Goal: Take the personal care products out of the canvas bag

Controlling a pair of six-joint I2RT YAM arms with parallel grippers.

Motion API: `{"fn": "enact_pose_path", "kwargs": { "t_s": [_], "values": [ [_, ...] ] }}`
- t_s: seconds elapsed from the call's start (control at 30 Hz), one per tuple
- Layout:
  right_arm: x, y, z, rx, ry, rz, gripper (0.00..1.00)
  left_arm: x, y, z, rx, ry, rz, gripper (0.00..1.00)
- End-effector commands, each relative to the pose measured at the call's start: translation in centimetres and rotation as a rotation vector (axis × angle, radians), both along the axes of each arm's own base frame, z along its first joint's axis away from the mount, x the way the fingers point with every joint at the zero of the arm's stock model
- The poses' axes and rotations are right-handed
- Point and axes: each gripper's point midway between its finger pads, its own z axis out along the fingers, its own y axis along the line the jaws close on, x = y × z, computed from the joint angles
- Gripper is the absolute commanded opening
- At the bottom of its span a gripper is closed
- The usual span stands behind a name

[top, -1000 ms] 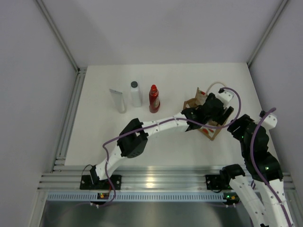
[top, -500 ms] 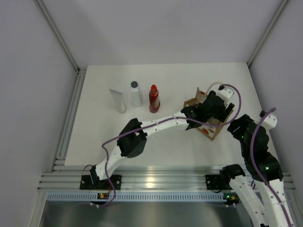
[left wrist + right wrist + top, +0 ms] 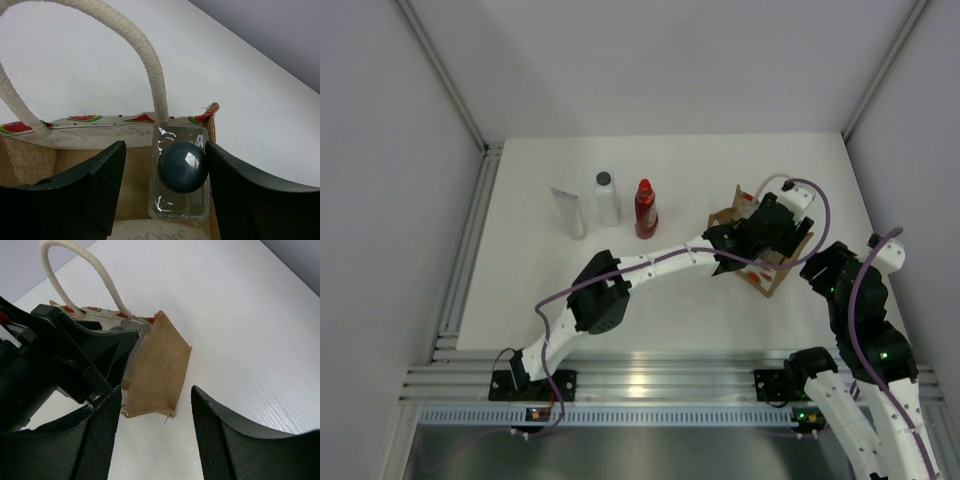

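Observation:
The canvas bag stands at the table's right, its cream handle arching over its mouth. My left gripper is at the bag's open mouth. It is open around a small clear bottle with a dark round cap. The right finger is against the bottle's side and the left finger stands apart from it. My right gripper is open just beside the bag's tan end wall, holding nothing. A white tube, a whitish bottle and a red bottle stand in a row on the table.
The three bottles stand left of the bag, beyond the left arm's elbow. Grey walls close in the table on both sides, and a metal rail runs along its left edge. The right arm crowds the bag's near right side.
My left gripper's jaws have narrowed around the clear bottle, and the gripper has risen slightly at the bag's mouth. The right arm has stayed still.

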Motion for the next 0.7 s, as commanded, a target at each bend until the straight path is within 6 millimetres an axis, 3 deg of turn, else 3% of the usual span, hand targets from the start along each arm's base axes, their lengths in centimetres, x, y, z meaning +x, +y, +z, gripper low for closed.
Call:
{"fn": "enact_pose_path", "kwargs": {
  "t_s": [0.0,0.67],
  "values": [
    [-0.3,-0.5,1.1,-0.007,-0.011,-0.017,0.56,0.0,-0.2,4.3,-0.07,-0.065,0.012,0.69],
    [-0.4,-0.5,1.1,-0.01,-0.014,-0.016,0.57,0.4,-1.2,1.0,-0.042,-0.041,0.02,0.72]
  ]
}}
